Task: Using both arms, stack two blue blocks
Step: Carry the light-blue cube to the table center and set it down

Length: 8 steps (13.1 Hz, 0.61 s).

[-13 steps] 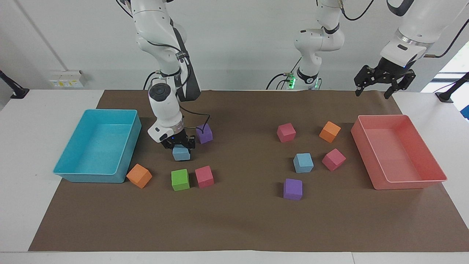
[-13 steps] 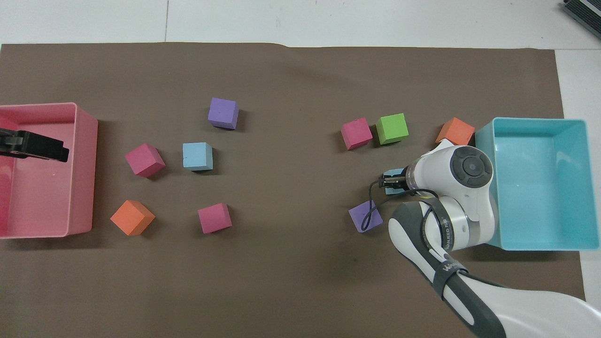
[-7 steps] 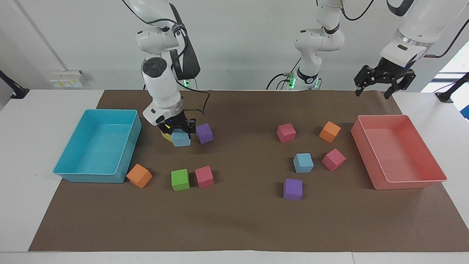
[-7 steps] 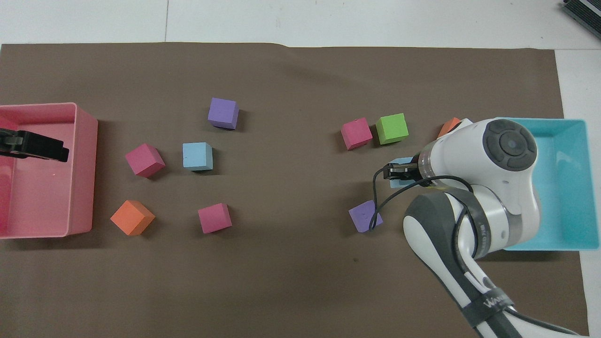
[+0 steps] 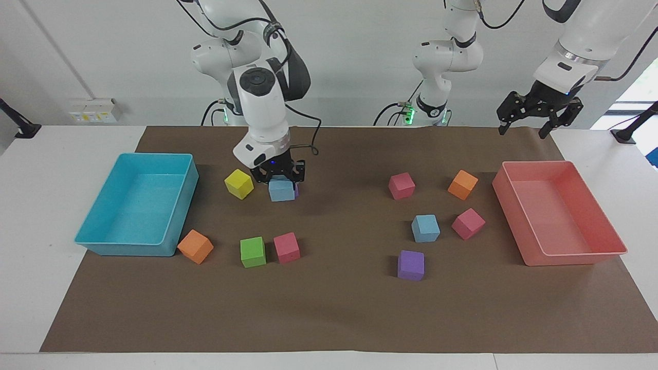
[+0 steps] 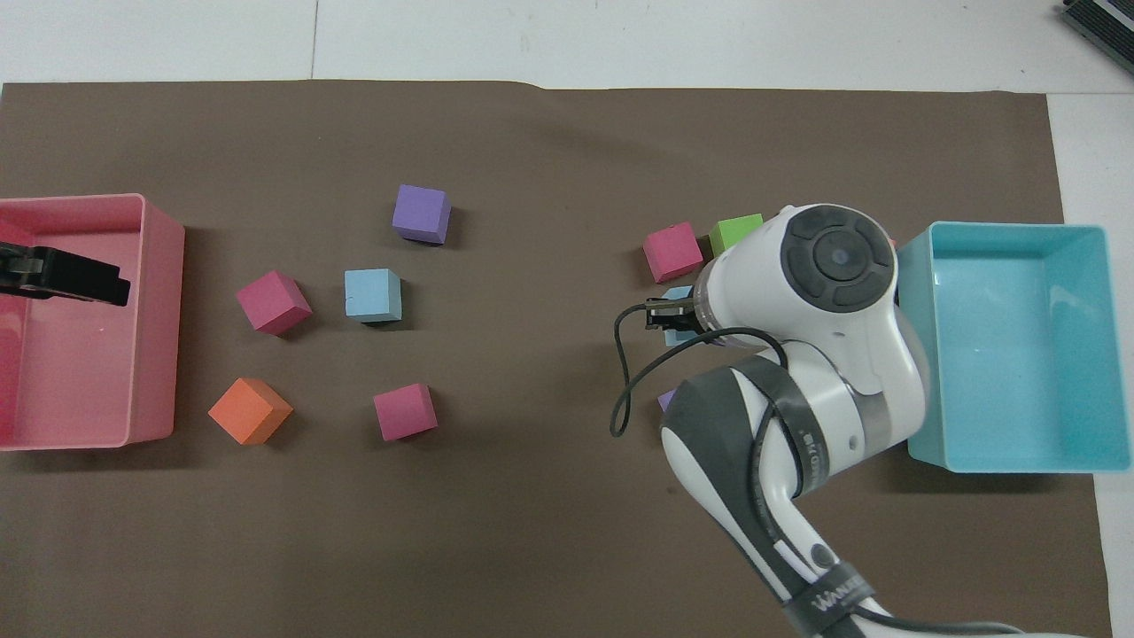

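Landmark: brown mat [image 5: 329,308] spread on the desk [image 5: 31,257]; all places below refer to it.
Right arm [image 5: 259,103]: reaches down over the mat's half toward the right arm's end; last link near vertical, wrist disc facing the facing-view camera.
Right gripper [image 5: 280,180]: points straight down, clenched on a blue block.
Held blue block [image 5: 281,189]: clamped between the fingers, lifted clear of the mat, over a purple cube of which only a sliver shows beside it. From overhead only its edge [image 6: 678,292] shows past the wrist.
Second blue block [image 5: 425,228]: flat on the mat, in the half toward the left arm's end, between a pink cube [image 5: 468,223] and a purple cube [image 5: 410,265].
Left arm [image 5: 576,46]: waits raised over the middle of the mat's end on its side.
Left gripper [image 5: 520,129]: hangs over the pink tray [image 5: 576,257], fingers spread, grasping nothing.
Yellow cube [image 5: 239,183]: on the mat, just beside the right gripper, toward the turquoise tray [image 5: 103,241].
Stack: not yet made; the two blue blocks are well apart.
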### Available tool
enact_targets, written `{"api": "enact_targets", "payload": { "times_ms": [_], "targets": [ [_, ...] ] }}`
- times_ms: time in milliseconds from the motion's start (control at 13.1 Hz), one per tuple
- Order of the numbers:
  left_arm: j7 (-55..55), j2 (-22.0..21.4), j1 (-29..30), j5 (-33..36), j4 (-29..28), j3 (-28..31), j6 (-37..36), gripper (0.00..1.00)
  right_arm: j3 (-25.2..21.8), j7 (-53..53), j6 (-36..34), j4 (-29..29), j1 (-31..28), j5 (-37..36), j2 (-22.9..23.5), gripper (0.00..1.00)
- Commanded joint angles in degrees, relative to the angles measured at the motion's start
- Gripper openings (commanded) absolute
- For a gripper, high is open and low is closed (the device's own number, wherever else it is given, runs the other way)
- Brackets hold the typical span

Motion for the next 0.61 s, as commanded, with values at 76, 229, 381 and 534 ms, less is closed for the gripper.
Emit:
{"api": "enact_targets", "payload": {
  "times_ms": [76, 229, 381, 534],
  "targets": [
    [-0.44, 0.25, 0.86, -0.17, 0.85, -0.49, -0.80, 1.00, 0.00, 8.98, -2.73, 10.41, 6.15, -0.98, 10.44, 0.00],
    [-0.44, 0.16, 0.86, -0.17, 0.85, -0.49, -0.80, 1.00, 0.00, 12.42, -4.06, 17.35, 8.54, -0.99, 16.51, 0.00],
    [-0.44, 0.25, 0.86, -0.17, 0.85, -0.49, -0.80, 1.00, 0.00, 13.31, -2.49, 19.48, 10.04, -0.90, 19.60, 0.00],
    [-0.44, 0.16, 0.86, -0.17, 0.85, -0.49, -0.80, 1.00, 0.09, 14.97, -0.73, 19.14, 11.27, -0.64, 20.57, 0.00]
  ]
}}
